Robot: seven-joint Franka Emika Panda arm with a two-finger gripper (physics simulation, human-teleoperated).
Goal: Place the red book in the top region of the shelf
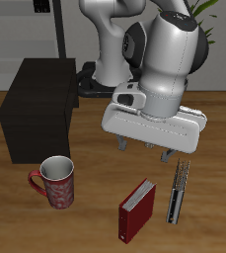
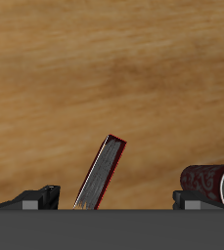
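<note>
The red book (image 1: pixel 137 210) is standing upright on the table near the front edge, between the mug (image 1: pixel 55 182) and a thin black book (image 1: pixel 179 193), untouched. The gripper (image 1: pixel 149 150) is hovering above and behind it, its 2 fingers spread apart and gripping nothing. So nothing is done yet: descending, grasping, lifting and carrying to the flat top of the shelf (image 1: pixel 40 99) are all looking to be ahead.

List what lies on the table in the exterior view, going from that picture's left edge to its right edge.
shelf → mug → red book → thin black book
</note>
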